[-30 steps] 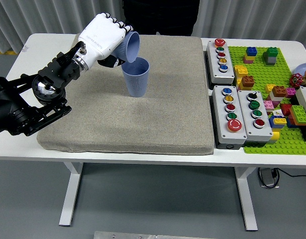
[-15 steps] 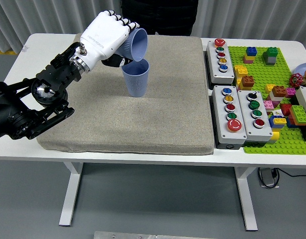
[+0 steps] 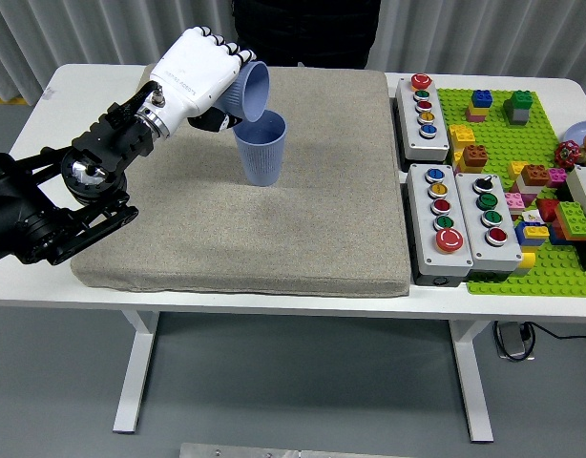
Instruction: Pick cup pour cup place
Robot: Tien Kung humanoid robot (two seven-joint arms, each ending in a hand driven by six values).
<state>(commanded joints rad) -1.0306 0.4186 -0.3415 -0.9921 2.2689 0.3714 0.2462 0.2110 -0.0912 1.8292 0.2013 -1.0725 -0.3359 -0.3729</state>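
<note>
A blue ribbed cup (image 3: 261,150) stands upright on the grey mat (image 3: 274,219), near its middle. My left hand (image 3: 205,78), white with black fingertips, is shut on a second blue cup (image 3: 251,92). That cup is tipped on its side with its mouth facing right and down, just above the standing cup's left rim. I cannot see anything flowing between them. The black left arm reaches in from the picture's left edge. No right arm shows.
Three grey button boxes (image 3: 424,107) (image 3: 464,224) lie just right of the mat. A green baseplate (image 3: 522,181) with several coloured bricks fills the right end of the table. A person in dark clothes (image 3: 307,29) stands at the far side.
The held cup and my left hand have shifted slightly left and down over the last half second, back to about where they were a second ago. The standing cup has not moved.
</note>
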